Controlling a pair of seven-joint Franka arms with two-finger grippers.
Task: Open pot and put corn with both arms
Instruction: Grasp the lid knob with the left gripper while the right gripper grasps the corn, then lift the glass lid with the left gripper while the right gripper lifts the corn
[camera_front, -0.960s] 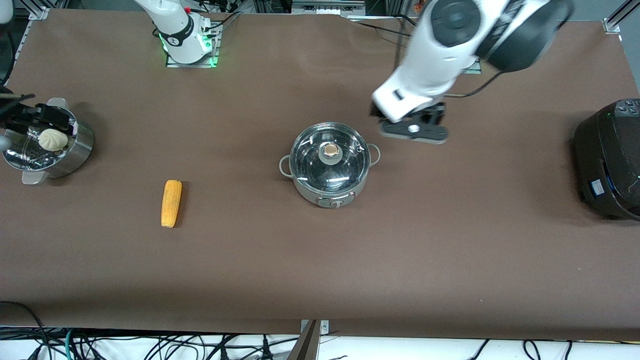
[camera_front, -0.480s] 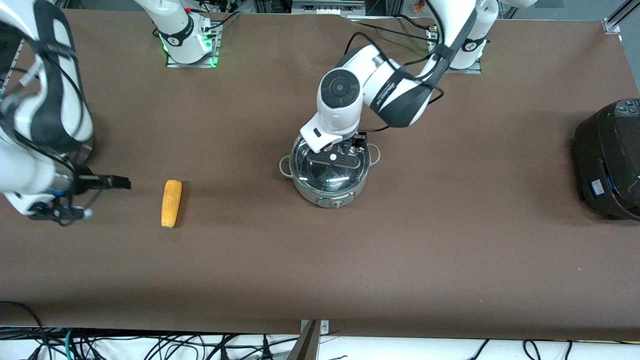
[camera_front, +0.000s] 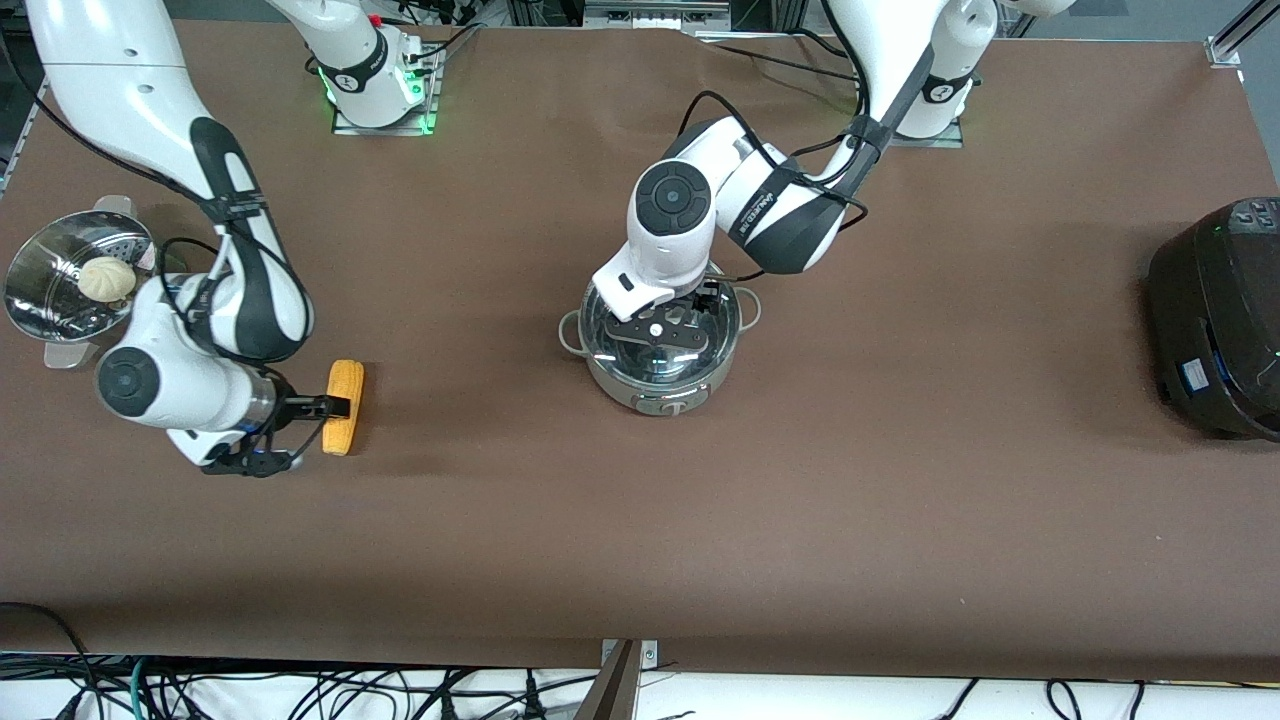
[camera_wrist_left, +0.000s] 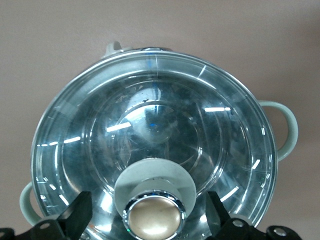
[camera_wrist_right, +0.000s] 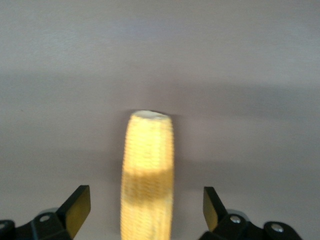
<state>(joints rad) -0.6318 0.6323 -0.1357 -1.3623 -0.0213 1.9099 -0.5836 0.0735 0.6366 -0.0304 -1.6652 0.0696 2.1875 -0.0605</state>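
Two grabs to make: left gripper (camera_wrist_left: 150, 220) spread wide around knob (camera_wrist_left: 153, 215) of slippery glass lid (camera_wrist_left: 150, 145) on pot (camera_front: 657, 385) mid-table, right gripper (camera_wrist_right: 145, 210) spread wide around stiff, light corn (camera_wrist_right: 147, 170) near steamer (camera_front: 60, 270).

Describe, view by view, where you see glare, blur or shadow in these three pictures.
Front view: sharp overall, with soft arm shadows on the table. Left wrist view: bright streaks of glare on the glass lid of the pot, while the knob stays crisp. Right wrist view: the corn looks soft and blurred, with a dark shadow band across it.
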